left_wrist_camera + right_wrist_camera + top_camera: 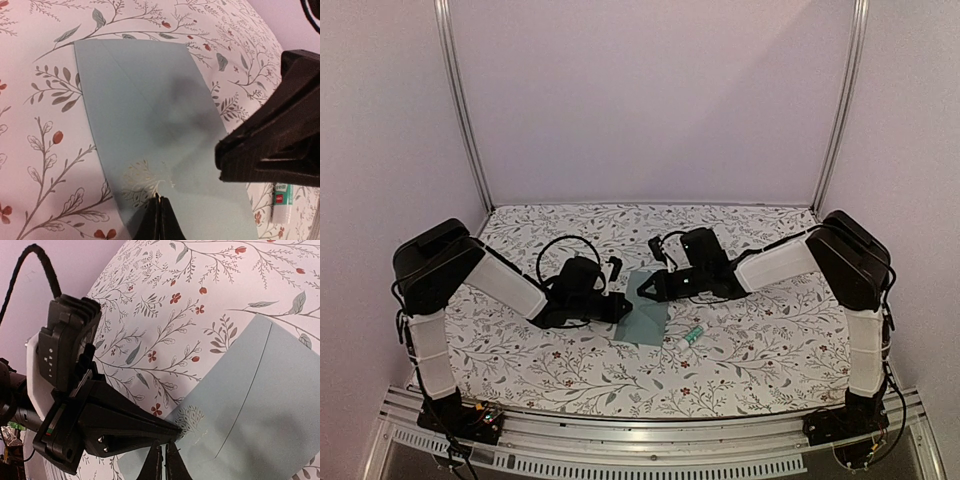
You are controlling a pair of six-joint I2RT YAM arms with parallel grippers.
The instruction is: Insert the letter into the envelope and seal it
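- Across the floral worktop (pixel 570 370), the left arm (pixel 505 280) and right arm (pixel 775 265) reach inward so that their tips are close together near its middle.
- Envelope (pixel 648 312): flat on the worktop between the arms, seams showing; letter not visible, presumably inside.
- Glue stick (pixel 691 337): lying just beside the envelope's near right corner, apart from both arms, probably kept handy for sealing.
- Left fingers (pixel 152 225): together, tips resting on the envelope near its edge, apparently pressing it down.
- Right fingers (pixel 172 471): together, tips raised just above the envelope, a little to the right of the left tips.
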